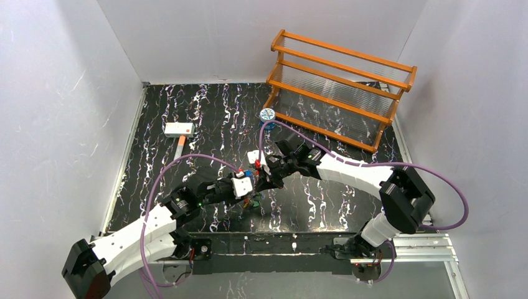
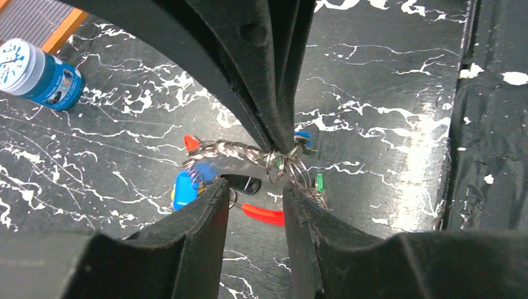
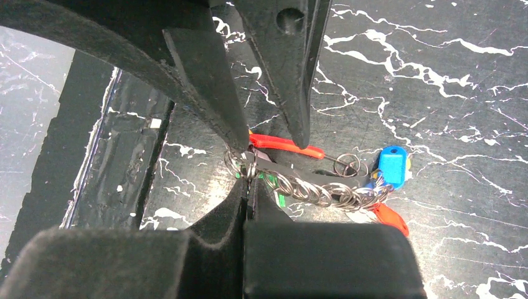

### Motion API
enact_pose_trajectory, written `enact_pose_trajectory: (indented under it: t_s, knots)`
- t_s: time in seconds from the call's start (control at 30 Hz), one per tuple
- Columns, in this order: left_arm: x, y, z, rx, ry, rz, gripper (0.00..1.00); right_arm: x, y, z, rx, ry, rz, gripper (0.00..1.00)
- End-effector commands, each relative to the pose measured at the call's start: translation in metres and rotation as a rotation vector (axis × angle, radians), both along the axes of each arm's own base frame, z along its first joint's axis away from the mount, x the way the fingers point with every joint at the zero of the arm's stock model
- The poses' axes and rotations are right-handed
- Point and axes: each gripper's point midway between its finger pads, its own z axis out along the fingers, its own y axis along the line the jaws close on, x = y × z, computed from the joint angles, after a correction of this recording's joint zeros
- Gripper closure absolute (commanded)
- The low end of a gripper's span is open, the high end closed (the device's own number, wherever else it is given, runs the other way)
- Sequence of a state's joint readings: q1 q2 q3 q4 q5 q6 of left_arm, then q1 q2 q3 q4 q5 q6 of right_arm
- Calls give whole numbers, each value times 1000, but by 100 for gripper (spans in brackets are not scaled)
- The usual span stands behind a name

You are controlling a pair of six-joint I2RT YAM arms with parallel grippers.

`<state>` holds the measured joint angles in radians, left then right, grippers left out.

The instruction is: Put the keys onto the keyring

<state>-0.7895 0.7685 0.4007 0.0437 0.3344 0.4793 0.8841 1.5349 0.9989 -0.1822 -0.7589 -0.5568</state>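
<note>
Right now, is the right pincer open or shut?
Shut. The right pincer has its fingers pressed together with no gap, pinching metal rings at the chain's end.

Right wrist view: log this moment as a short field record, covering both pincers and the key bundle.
right pincer: shut, pinching a small ring at one end of the chain
left pincer: open, a red piece lying in its gap
chain: linked silvery rings, held above the table
blue key: at the chain's far end, away from both pincers
large keyring: cannot make it out here
</note>
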Motion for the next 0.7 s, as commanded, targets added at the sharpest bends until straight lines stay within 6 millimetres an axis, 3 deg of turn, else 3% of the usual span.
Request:
enact_pose_trajectory:
  t_s: [0.0,0.3,0.5,0.6,0.67]
  knots:
    - [-13,-9,4,-39,27,-73,64,7,12,31,87,-58,13,99]
    - [2,-17,6,-57,-13,-50,69,5,15,35,111,-52,28,99]
    - [3,-18,2,-37,-21,-63,85,6,15,35,109,-54,22,99]
    - [2,-19,4,-38,-26,-75,100,9,14,34,98,-58,8,99]
    - [1,-19,4,-43,-20,-72,100,10,14,33,94,-62,-3,99]
